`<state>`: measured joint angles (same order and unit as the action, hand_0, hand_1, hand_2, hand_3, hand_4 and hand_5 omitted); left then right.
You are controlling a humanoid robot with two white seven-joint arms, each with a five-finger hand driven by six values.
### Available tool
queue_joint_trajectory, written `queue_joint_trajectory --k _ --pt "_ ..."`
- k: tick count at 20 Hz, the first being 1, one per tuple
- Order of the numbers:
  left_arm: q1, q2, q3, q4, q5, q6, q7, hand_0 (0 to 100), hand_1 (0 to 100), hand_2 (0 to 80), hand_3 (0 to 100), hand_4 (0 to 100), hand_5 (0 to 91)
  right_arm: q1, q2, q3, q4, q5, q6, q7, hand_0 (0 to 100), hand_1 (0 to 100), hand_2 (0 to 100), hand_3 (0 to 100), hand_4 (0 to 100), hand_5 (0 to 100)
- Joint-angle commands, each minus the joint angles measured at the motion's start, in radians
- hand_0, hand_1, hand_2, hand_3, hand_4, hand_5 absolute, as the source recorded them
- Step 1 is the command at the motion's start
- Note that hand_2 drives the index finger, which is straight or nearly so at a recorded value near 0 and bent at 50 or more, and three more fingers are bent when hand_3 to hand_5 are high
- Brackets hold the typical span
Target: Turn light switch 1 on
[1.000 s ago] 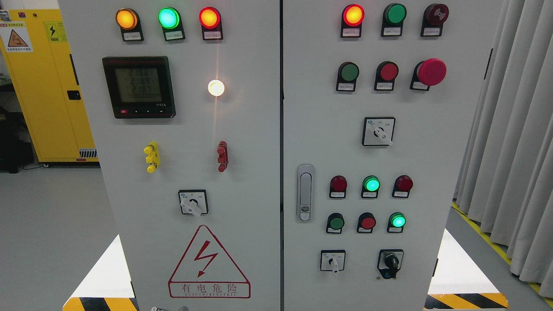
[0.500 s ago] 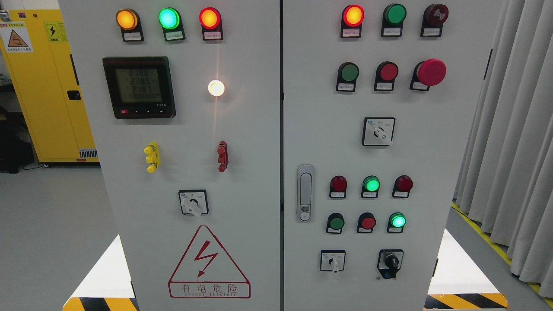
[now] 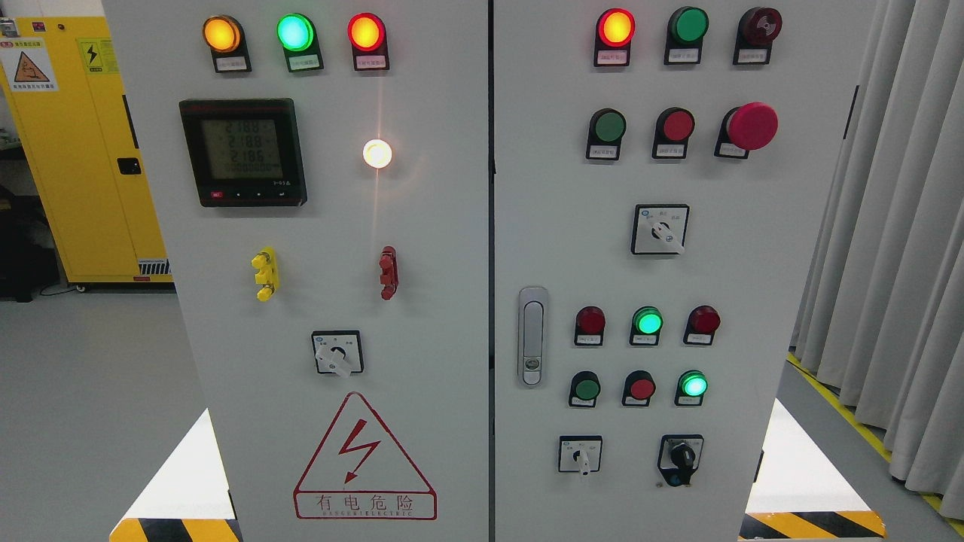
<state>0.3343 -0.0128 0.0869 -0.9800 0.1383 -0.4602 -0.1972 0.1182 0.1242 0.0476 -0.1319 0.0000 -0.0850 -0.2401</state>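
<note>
Switches on the grey cabinet (image 3: 437,316) carried labels too small to read, so which was switch 1 could not be told. One rotary selector (image 3: 337,352) sat on the left door below a lit white lamp (image 3: 376,153). Neither hand showed, so finger state was unknowable.

Bright, even, sharp picture; the white lamp (image 3: 376,153) flares, streaking vertically on the cabinet (image 3: 429,248)
</note>
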Motion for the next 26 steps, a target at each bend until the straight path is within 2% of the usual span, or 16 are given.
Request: queue_joint_trajectory --k 1,4,5,7,9,10,11,12,16,21,26 --pt "-0.05 0.005 0.013 0.627 0.0 0.018 -0.047 8 43 12.0 35 35 0.0 0.0 0.0 0.0 0.0 -0.029 0.001 -0.001 0 50 4 0 0 0" --pt "-0.093 0.007 0.011 0.719 -0.002 0.069 -0.05 20 41 7.0 27 27 0.0 0.0 0.0 0.0 0.0 -0.029 0.001 -0.001 0 50 4 0 0 0" --pt "-0.093 0.008 0.005 0.721 -0.002 0.078 -0.048 20 41 6.7 27 27 0.0 0.0 0.0 0.0 0.0 -0.029 0.001 -0.001 0 50 4 0 0 0" --pt "-0.093 0.007 -0.027 0.725 -0.002 0.083 -0.039 24 40 4.9 20 19 0.0 0.0 0.0 0.0 0.0 -0.029 0.001 -0.001 0 50 4 0 0 0" --pt "-0.093 0.01 -0.062 0.744 -0.003 0.103 -0.015 25 40 3.2 18 17 0.0 0.0 0.0 0.0 0.0 -0.029 0.001 -0.001 0 50 4 0 0 0" --pt "-0.097 0.011 -0.081 0.753 -0.003 0.145 -0.01 27 39 0.0 9 11 0.0 0.0 0.0 0.0 0.0 -0.029 0.001 0.001 0 50 4 0 0 0" --pt "-0.1 0.014 -0.093 0.753 -0.003 0.196 -0.01 28 39 0.0 6 8 0.0 0.0 0.0 0.0 0.0 -0.029 0.001 0.001 0 50 4 0 0 0" --pt "-0.107 0.014 -0.099 0.753 -0.003 0.234 -0.01 30 38 0.0 0 0 0.0 0.0 0.0 0.0 0.0 -0.029 0.001 0.001 0 50 4 0 0 0" --pt "-0.116 0.004 -0.11 0.758 -0.003 0.296 -0.008 33 33 0.0 0 0 0.0 0.0 0.0 0.0 0.0 -0.029 0.001 0.001 0 50 4 0 0 0" --pt "-0.147 0.001 -0.214 0.759 -0.003 0.376 0.013 33 25 0.0 0 0 0.0 0.0 0.0 0.0 0.0 -0.029 0.001 -0.001 0 50 4 0 0 0" --pt "-0.163 -0.012 -0.246 0.759 -0.006 0.428 0.032 32 23 0.0 0 0 0.0 0.0 0.0 0.0 0.0 -0.029 0.001 0.001 0 50 4 0 0 0"
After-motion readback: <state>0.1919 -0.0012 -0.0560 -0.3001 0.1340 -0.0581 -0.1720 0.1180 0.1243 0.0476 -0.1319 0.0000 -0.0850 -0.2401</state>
